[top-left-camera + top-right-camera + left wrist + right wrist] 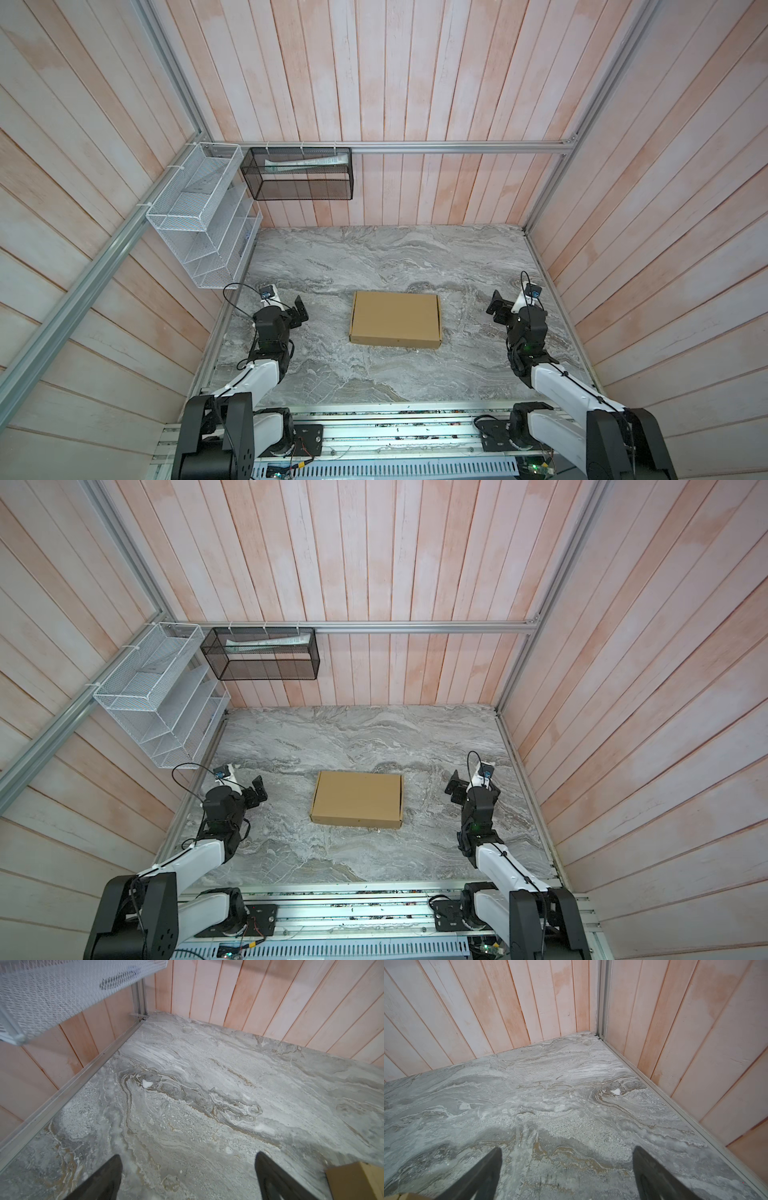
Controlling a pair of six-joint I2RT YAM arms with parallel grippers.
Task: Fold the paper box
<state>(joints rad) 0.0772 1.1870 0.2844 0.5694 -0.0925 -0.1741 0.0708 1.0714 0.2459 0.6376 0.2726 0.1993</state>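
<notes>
On the tabletop [374, 257], paper box [395, 318] between left gripper [301, 311], right gripper [497, 310], both wide, mesh basket [297, 176] behind

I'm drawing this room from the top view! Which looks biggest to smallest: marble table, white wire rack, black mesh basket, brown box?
1. marble table
2. white wire rack
3. black mesh basket and paper box: they look about alike, and the basket hangs higher, likely nearer the camera, so no ranking.

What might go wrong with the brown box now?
The paper box lies loose on the smooth marble table, so a nudge might slide it instead of folding it. The left end effector and right end effector stand open on either side, touching nothing; moving in low might dent its walls.
</notes>
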